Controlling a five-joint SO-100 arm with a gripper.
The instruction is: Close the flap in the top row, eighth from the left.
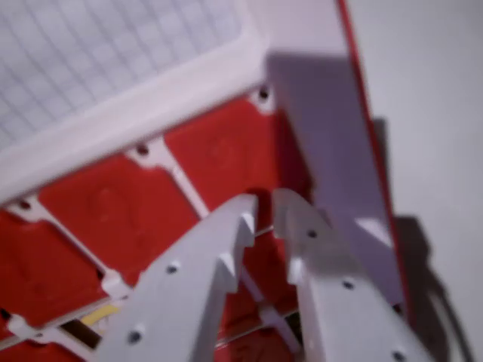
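A red board [113, 211] with white dividers fills the wrist view, blurred. Its red flaps lie flat in a row below a white rail [143, 102]. The flap at the wrist view's right end [226, 151] lies flat under my fingertips. My grey gripper [264, 205] hovers over it, jaws nearly together with a narrow gap and nothing between them. One fingertip [243, 211] has a stepped inner edge. A yellow patch [98, 317] shows through an opening lower left. Whether the fingers touch the flap is unclear.
A white gridded panel [90, 53] lies beyond the rail. A pale side wall with a red edge [339, 151] runs down the board's right end. Light grey table surface [438, 113] lies to the right, with a dark shadow at the lower right.
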